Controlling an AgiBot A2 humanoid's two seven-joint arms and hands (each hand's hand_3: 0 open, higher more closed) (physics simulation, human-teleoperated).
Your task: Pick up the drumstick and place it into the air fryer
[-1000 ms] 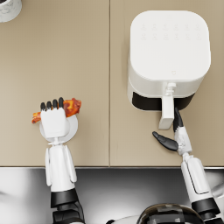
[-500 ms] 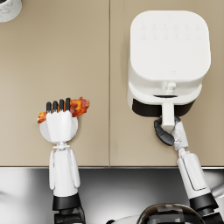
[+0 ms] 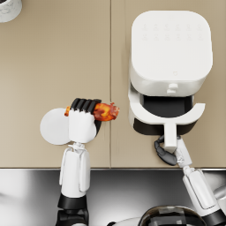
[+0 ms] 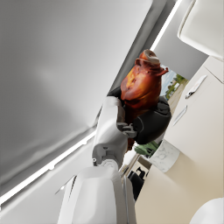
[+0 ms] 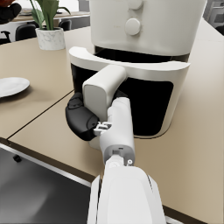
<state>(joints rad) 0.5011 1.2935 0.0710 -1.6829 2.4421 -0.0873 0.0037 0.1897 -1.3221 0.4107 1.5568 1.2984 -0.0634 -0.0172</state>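
Head view: drumstick [image 3: 106, 111], likely light, greasy, rigid; left hand [image 3: 83, 120] grasps its middle; right hand [image 3: 164, 151] grips air fryer [image 3: 170, 66] handle [image 3: 170, 134].

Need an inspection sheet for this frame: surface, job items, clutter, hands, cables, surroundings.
Surface: tan countertop with one seam running front to back; a steel strip along its near edge.
Job's things: drumstick held off the counter in the left hand; air fryer with its drawer pulled partly out, basket looks dark and empty.
Clutter: white plate, bare, beside the left hand; white pot at the far left corner, a potted plant in the right wrist view.
Hands: left hand grips the drumstick; right hand grips the drawer handle.
Cables: nothing seen.
Surroundings: dark chairs and another table behind, seen in the right wrist view.
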